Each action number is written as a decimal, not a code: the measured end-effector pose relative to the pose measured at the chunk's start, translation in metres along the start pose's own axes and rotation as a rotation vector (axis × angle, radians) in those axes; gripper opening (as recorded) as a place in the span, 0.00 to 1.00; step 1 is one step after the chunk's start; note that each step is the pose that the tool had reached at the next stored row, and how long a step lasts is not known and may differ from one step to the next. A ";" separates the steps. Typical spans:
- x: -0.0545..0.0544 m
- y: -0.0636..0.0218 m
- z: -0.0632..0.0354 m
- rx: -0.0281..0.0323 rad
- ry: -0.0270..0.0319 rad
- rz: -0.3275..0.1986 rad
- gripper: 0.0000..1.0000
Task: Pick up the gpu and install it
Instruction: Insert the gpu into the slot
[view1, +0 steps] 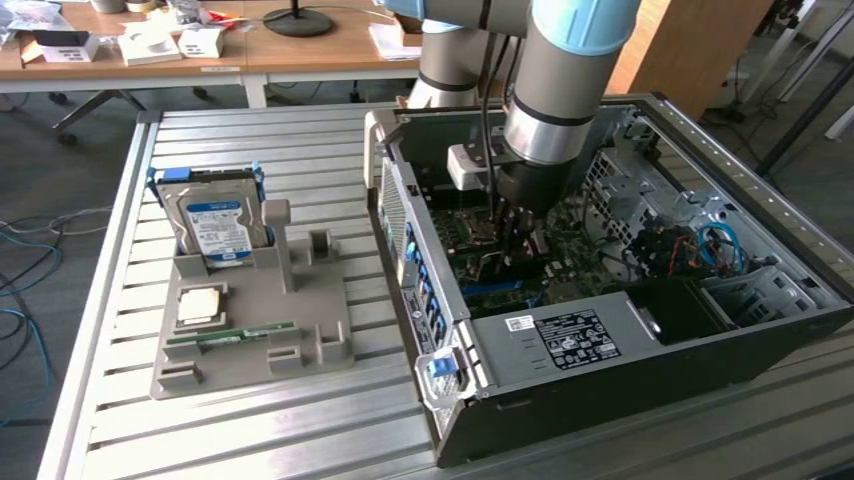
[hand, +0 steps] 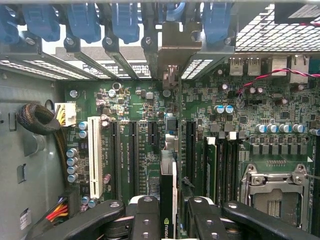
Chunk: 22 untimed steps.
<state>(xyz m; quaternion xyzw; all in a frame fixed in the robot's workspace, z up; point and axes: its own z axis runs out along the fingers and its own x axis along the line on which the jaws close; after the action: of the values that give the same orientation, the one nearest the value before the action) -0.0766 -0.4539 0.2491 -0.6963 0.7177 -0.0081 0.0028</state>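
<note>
In the wrist view the gpu (hand: 168, 187) stands edge-on between my gripper's black fingers (hand: 145, 217), a green logo showing on its dark edge. My gripper (hand: 168, 222) is shut on it. The card hangs over the green motherboard (hand: 135, 105), in line with the black expansion slots (hand: 152, 137). Its silver bracket (hand: 172, 47) reaches up to the row of slot openings in the case wall. In the exterior view my gripper (view1: 514, 228) is low inside the open computer case (view1: 601, 335), just above the board.
Blue slot latches (hand: 82, 22), a white slot (hand: 93, 155), memory slots, a CPU socket (hand: 272, 192) and a sleeved cable bundle (hand: 37, 120) surround the card. Left of the case, a grey holder (view1: 314, 325) carries a hard drive (view1: 220, 228), a processor (view1: 200, 303) and a memory stick (view1: 247, 333).
</note>
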 end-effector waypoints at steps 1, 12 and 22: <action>0.000 0.0000 0.0000 0.0002 0.0000 0.000 0.26; -0.001 0.0002 0.0001 0.0003 0.0001 0.000 0.26; -0.001 0.0005 0.0026 0.0003 0.0001 0.000 0.26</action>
<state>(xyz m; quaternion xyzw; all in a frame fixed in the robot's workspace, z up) -0.0770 -0.4532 0.2465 -0.6962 0.7178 -0.0083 0.0029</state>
